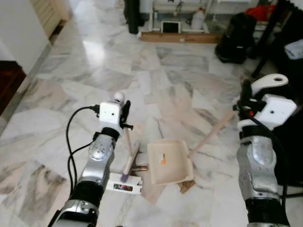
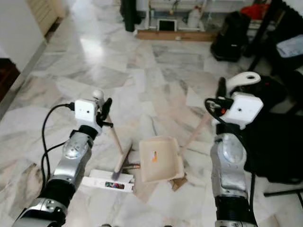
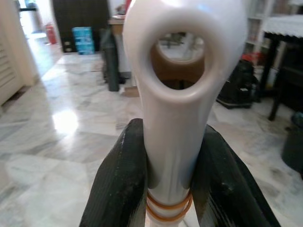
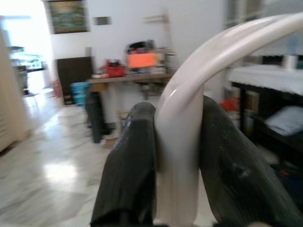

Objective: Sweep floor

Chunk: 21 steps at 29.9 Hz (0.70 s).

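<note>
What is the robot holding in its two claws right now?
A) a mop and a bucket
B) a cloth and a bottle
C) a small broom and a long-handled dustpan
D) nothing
C: the left gripper clamps the broom handle, the right gripper the dustpan handle.

The marble floor (image 1: 142,90) is white with grey and beige veins. The dustpan (image 1: 168,161) is cream with a small orange mark, its handle (image 1: 214,130) glossy cream-white at the grip. The broom handle (image 3: 175,94) is glossy white above orange rubber bands (image 3: 168,208). Both claws' fingers (image 3: 120,184) are black. A bag (image 1: 236,38) is black.
</note>
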{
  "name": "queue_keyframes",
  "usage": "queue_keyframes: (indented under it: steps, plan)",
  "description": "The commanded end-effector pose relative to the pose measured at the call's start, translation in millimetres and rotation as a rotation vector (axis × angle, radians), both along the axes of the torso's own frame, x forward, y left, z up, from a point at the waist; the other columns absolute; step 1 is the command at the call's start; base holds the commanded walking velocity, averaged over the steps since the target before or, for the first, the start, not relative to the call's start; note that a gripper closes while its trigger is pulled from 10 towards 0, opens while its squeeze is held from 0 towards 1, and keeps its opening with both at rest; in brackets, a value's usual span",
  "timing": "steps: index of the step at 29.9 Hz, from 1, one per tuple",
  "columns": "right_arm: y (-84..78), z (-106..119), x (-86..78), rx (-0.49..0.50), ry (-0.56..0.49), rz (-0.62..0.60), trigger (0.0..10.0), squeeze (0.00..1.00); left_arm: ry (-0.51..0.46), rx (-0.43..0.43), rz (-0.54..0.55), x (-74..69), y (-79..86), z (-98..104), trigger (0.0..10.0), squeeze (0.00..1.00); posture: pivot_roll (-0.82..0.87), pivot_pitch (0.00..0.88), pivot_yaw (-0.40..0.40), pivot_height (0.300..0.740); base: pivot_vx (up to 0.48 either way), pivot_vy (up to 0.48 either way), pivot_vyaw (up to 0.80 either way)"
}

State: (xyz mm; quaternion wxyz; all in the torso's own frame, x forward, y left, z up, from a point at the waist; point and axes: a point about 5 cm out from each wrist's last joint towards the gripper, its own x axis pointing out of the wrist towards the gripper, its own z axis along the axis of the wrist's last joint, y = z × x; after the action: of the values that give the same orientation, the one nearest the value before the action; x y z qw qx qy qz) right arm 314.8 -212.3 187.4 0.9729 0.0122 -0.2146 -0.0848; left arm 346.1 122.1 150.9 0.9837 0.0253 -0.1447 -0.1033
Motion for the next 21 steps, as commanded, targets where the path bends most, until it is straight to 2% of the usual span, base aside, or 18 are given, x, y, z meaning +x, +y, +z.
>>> queue_keyframes:
  steps: [1, 4, 10, 21]
  plan:
    - [-0.4, 14.0, -2.3, -0.011, -0.06, -0.002, 10.0, 0.0, -0.045, 0.014, 0.004, -1.0, 1.2, 6.7, 10.0, 0.0, 0.05, 0.134, -0.025, 0.74, 0.0, 0.0, 0.0]
    - [-0.2, 13.8, -2.4, -0.012, -0.059, -0.002, 10.0, 0.0, -0.045, 0.021, 0.006, -1.0, 1.1, 6.4, 10.0, 0.0, 0.05, 0.133, -0.025, 0.74, 0.0, 0.0, 0.0]
    - [6.6, 13.5, -1.1, -0.015, -0.057, 0.021, 10.0, 0.0, -0.047, 0.02, 0.005, -1.1, 0.5, 6.7, 10.0, 0.0, 0.06, 0.122, -0.023, 0.74, 0.0, -0.432, 0.0]
    - [7.2, 13.5, -0.1, -0.027, -0.049, 0.026, 10.0, 0.0, -0.048, 0.02, 0.005, -1.0, 0.4, 6.8, 10.0, 0.0, 0.05, 0.102, -0.023, 0.74, 0.0, -0.429, 0.0]
